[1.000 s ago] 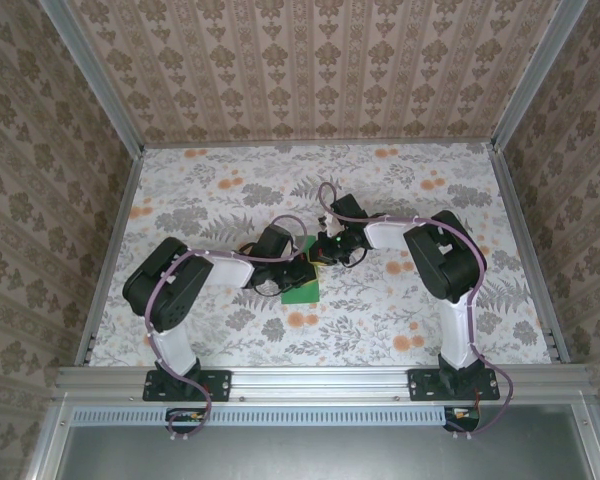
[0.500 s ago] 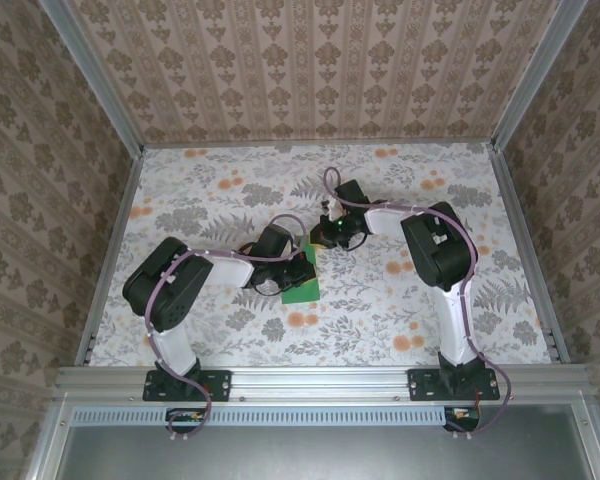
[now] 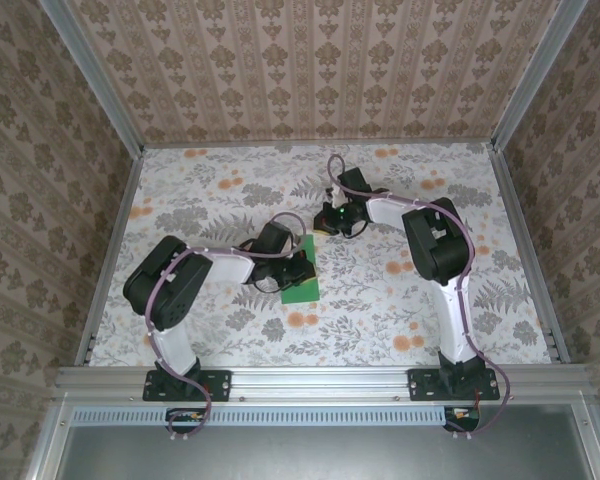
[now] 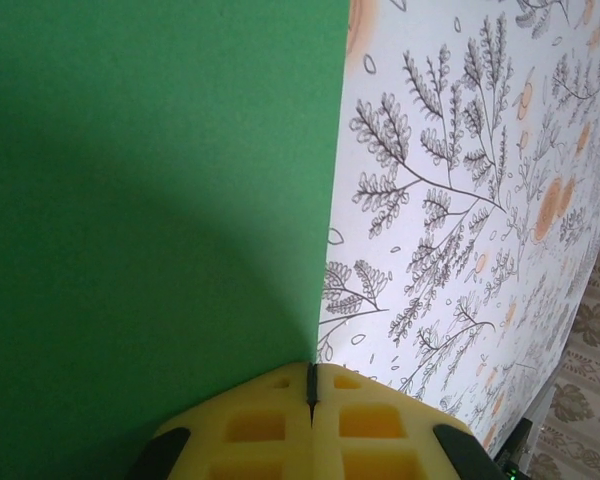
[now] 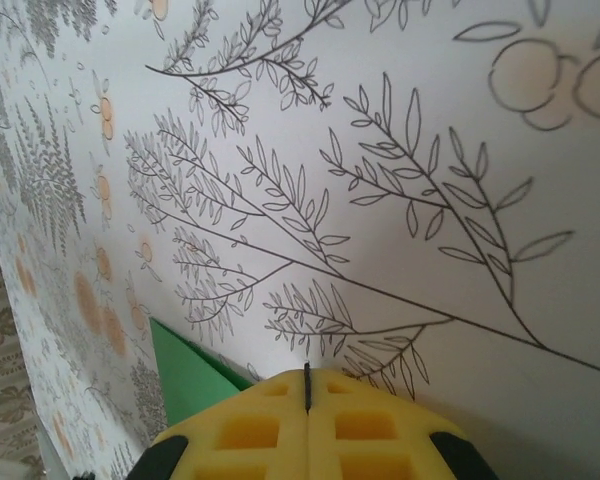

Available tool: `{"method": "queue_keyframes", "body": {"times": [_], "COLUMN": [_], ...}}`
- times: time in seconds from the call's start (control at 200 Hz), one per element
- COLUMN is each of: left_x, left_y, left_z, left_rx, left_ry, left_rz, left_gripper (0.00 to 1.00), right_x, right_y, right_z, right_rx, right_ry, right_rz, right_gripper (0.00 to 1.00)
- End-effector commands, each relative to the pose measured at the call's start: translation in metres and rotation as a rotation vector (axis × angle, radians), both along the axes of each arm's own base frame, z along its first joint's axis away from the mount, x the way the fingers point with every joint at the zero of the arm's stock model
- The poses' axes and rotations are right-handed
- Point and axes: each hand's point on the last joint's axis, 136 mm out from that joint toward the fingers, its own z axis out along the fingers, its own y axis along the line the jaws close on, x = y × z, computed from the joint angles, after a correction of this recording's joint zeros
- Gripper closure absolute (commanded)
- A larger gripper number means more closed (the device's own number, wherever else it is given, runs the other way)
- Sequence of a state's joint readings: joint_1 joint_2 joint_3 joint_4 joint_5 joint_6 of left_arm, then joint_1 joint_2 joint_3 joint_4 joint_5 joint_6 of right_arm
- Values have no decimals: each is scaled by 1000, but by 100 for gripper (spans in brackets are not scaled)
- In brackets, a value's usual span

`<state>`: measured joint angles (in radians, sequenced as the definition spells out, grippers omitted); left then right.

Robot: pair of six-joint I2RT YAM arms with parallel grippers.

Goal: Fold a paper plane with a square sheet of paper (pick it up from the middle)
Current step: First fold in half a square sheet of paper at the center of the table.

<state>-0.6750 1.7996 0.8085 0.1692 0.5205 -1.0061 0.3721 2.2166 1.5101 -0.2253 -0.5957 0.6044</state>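
- Since the white floral-printed tabletop (image 3: 430,300) carries the bright green sheet of thin paper (image 3: 302,288) flat near its middle, and the sheet looks longer than wide from above, the work seems to be at an early fold. A first crease is probably being set, and no pointed dart exists yet.
- The left arm (image 3: 195,275) reaches in over the sheet. The right arm (image 3: 435,250) bends across to bare table just past the sheet's far end.
- The left gripper (image 4: 311,385) has its yellow pads pressed together and pinches nothing. Its tips sit right at one straight edge of the green sheet.
- The right gripper (image 5: 307,385) is likewise pressed together and empty, over printed ferns, with one green corner just beside its pads.
- The next move likely calls for one pincer to pin the sheet while the other spreads and lifts a corner. Paper this thin probably slides easily.
- The left wrist hides part of the sheet from above, so its layers and creases are hard to make out. Whether either pad actually touches paper or table cannot be told.
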Motion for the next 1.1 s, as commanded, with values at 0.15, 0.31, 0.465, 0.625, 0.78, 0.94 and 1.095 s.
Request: {"method": "queue_keyframes", "body": {"times": [0.15, 0.31, 0.465, 0.625, 0.78, 0.94, 1.095], "left_x": [47, 62, 69, 73, 70, 64, 60], "left_y": [21, 22, 11, 10, 16, 22, 26], "left_z": [35, 32, 22, 6, -10, -21, -27], "left_rx": [5, 13, 0, 26, 64, 93, 116], "left_ry": [-74, -69, -47, -16, 20, 45, 58], "left_rz": [36, 5, -32, -29, -19, -16, -8], "left_gripper": [96, 100, 100, 100, 100, 100, 100], "right_x": [-36, -70, -96, -106, -114, -121, -127], "right_y": [-15, -9, 6, 21, 29, 31, 27], "right_z": [51, 45, 32, 20, 13, 2, -9], "right_rx": [50, 73, 73, 76, 72, 53, 6], "right_ry": [-46, -3, 40, 77, 97, 124, 152], "right_rz": [-25, -3, 23, 48, 76, 86, 89], "right_gripper": [100, 100, 100, 100, 100, 100, 100]}}
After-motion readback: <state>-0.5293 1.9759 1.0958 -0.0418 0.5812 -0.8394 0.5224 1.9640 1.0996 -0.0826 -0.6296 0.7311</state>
